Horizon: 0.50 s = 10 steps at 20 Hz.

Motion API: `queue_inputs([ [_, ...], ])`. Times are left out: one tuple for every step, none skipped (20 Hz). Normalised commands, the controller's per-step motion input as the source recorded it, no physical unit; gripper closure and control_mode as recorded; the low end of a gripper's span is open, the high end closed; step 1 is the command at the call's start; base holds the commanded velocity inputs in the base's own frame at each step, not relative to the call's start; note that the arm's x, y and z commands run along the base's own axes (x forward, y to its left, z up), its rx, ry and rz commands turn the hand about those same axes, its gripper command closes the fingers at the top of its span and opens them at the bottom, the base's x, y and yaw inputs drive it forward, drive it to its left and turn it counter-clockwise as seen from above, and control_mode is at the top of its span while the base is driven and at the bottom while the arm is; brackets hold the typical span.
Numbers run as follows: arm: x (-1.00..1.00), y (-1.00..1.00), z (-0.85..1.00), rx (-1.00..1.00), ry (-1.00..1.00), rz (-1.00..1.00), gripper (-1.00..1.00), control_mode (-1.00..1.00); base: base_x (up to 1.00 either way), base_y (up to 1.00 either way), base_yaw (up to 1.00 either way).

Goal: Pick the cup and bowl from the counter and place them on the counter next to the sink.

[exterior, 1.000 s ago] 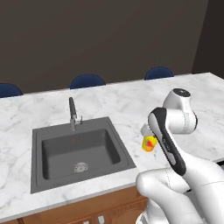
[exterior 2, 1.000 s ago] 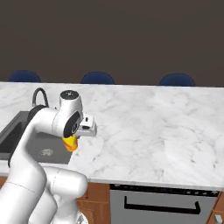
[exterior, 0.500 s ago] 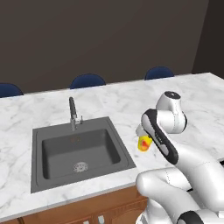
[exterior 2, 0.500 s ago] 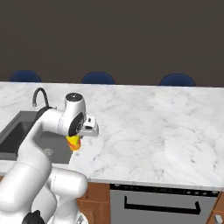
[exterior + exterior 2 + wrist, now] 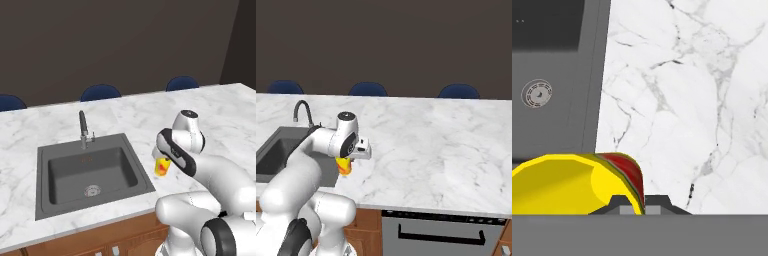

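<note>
From the left base view, you have the cup (image 5: pixel 162 166) hanging under the gripper (image 5: pixel 161 159), just off the right edge of the sink (image 5: pixel 90 175), over the counter (image 5: pixel 135 115); it looks small, light and rigid, so a firm pinch should carry it, though its smooth wall may slip if you swing hard. From the right base view, the cup (image 5: pixel 344 166) sits below the gripper (image 5: pixel 350 159), just right of the sink (image 5: pixel 281 150). In the hand view, the jaws are pinched tight on the cup's (image 5: pixel 582 182) rim, one fingertip (image 5: pixel 623 205) inside and one outside the wall; the marble beside the sink (image 5: pixel 557 75) lies below it.
</note>
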Motion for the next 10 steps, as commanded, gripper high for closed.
queue_inputs([
  [0.07,0.0,-0.37,0.0,0.04,0.0,1.0,-1.0,0.0,0.0,0.0],
  [0.01,0.0,-0.34,0.0,0.04,0.0,1.0,-1.0,0.0,0.0,0.0],
  [0.0,0.0,-0.32,0.0,0.03,0.0,1.0,-1.0,0.0,0.0,0.0],
  [0.0,0.0,-0.31,0.0,0.04,0.0,1.0,-1.0,0.0,0.0,0.0],
  [0.02,0.0,-0.32,0.0,0.04,0.0,1.0,-1.0,0.0,0.0,0.0],
  [0.04,0.0,-0.34,0.0,0.04,0.0,1.0,-1.0,0.0,0.0,0.0],
  [0.04,0.0,-0.33,0.0,0.03,0.0,1.0,-1.0,0.0,0.0,0.0],
  [0.03,0.0,-0.34,0.0,0.03,0.0,1.0,-1.0,0.0,0.0,0.0],
  [0.01,0.0,-0.34,0.0,0.02,0.0,1.0,-1.0,0.0,0.0,0.0],
  [0.01,0.0,-0.34,0.0,0.01,0.0,1.0,-1.0,0.0,0.0,0.0],
])
